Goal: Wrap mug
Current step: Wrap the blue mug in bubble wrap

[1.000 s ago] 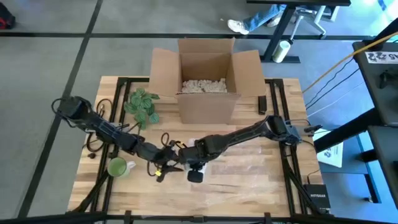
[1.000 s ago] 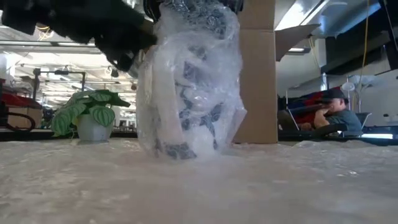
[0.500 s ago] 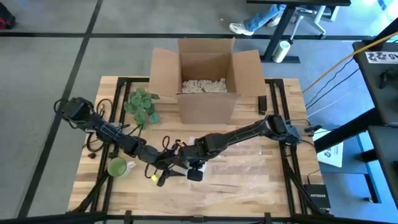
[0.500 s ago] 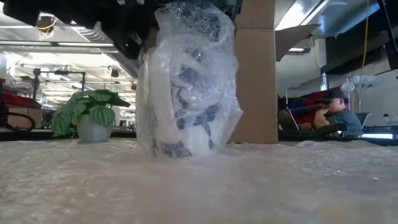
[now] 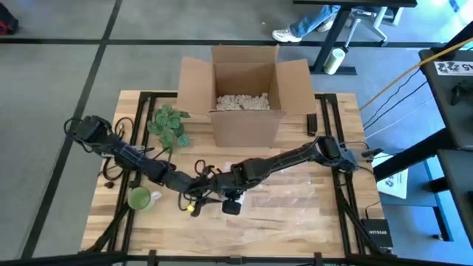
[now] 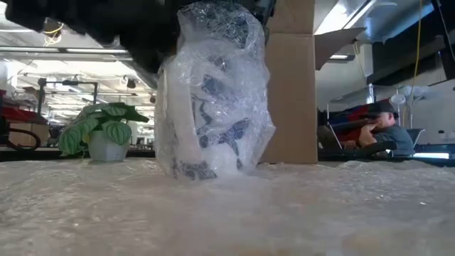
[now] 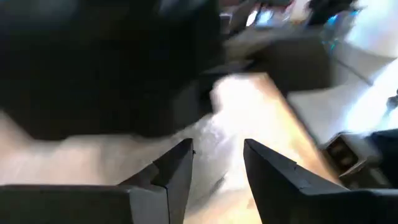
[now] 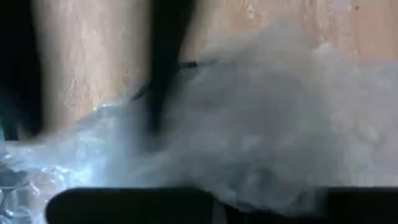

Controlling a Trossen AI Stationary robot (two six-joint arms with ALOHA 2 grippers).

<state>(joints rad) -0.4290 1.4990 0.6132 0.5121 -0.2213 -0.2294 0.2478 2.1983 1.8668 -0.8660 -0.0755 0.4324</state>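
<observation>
Left tool (image 5: 194,198) has shifted at lower centre of the high view, fingers apart. Right tool (image 5: 231,193) sits over the mug (image 6: 213,99); its grip I cannot tell. Mug stands mid-bench, bubble wrap (image 6: 234,142) around it. Likely next: tuck the loose wrap.

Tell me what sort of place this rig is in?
Probably a robotics lab or workshop in an open-plan office. A person sits at a desk behind the table, ceiling strip lights run deep into the room, and cables hang over the bare concrete floor.
</observation>
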